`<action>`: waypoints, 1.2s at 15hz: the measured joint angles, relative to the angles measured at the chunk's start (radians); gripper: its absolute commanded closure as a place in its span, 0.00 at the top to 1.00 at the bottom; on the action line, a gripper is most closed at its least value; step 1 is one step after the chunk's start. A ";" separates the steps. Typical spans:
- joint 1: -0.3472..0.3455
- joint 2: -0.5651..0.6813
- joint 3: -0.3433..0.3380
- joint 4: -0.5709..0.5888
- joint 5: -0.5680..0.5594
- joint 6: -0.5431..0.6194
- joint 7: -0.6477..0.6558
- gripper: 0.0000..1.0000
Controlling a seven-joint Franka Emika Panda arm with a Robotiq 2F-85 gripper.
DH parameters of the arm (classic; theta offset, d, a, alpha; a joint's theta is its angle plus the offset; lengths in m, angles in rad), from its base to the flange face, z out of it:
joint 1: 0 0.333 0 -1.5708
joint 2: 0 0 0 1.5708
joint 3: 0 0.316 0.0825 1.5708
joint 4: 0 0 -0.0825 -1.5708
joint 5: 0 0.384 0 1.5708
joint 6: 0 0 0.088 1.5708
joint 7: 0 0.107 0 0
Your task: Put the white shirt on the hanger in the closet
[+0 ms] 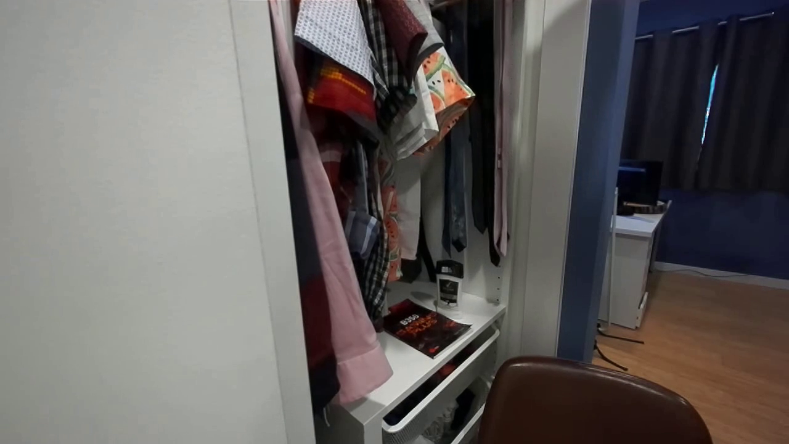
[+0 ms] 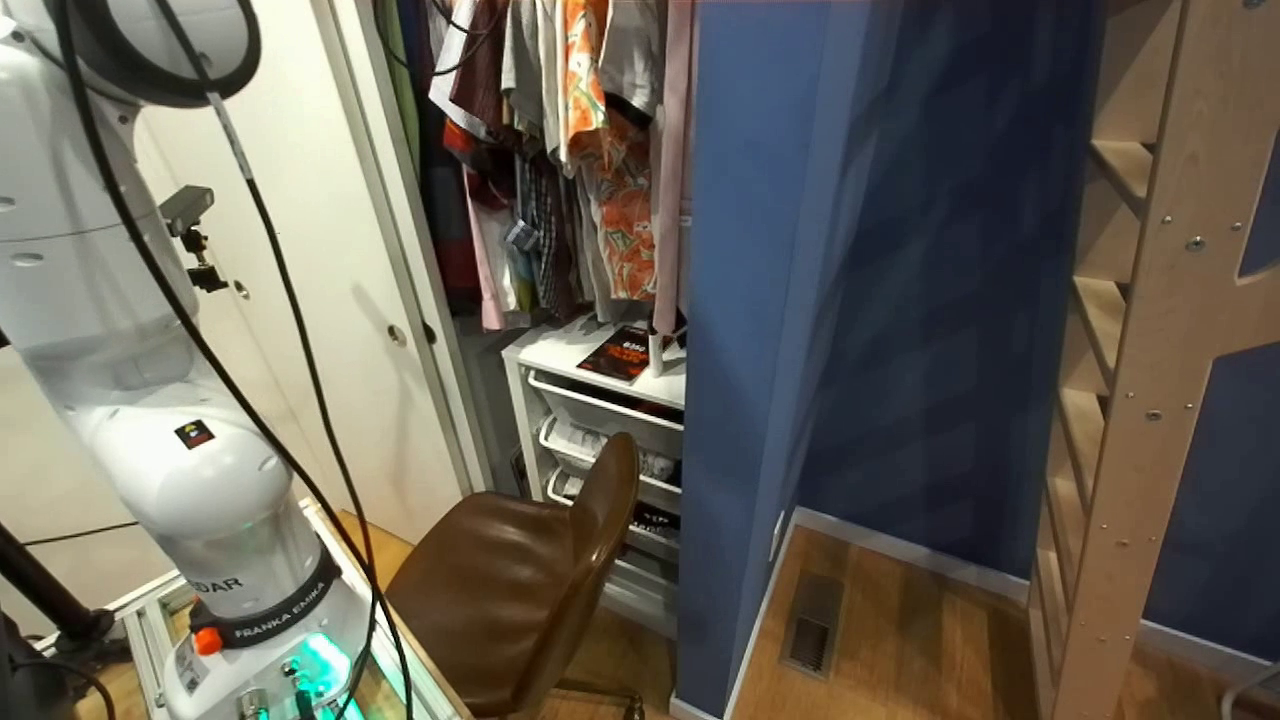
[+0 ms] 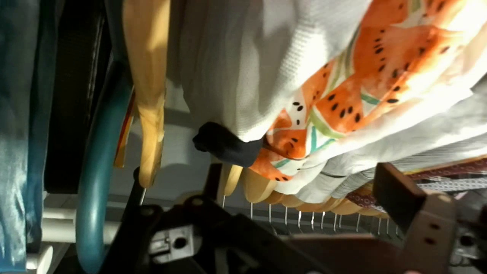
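Many clothes (image 1: 365, 237) hang in the closet (image 1: 479, 280) above white drawers (image 2: 590, 408).

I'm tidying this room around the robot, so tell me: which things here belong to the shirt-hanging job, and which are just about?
For the job: closet; dark-collared white shirt, probably the one meant; wooden hangers; jaws, standing open.

Just about: booklet; small container; brown chair; watermelon-print shirt.

White shirt (image 3: 243, 76) (dark-edged), hanging in folds, inside crowded closet (image 1: 404, 370)
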 measured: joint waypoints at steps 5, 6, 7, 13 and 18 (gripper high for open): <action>0.000 -0.075 -0.007 0.004 -0.128 -0.220 0.215 1.00; 0.000 -0.085 -0.007 0.004 -0.144 -0.251 0.239 1.00; 0.000 -0.093 -0.007 0.005 -0.155 -0.279 0.259 1.00; -0.003 -0.136 -0.008 0.002 -0.189 -0.398 0.276 1.00; -0.007 -0.191 -0.017 -0.016 -0.201 -0.442 0.255 1.00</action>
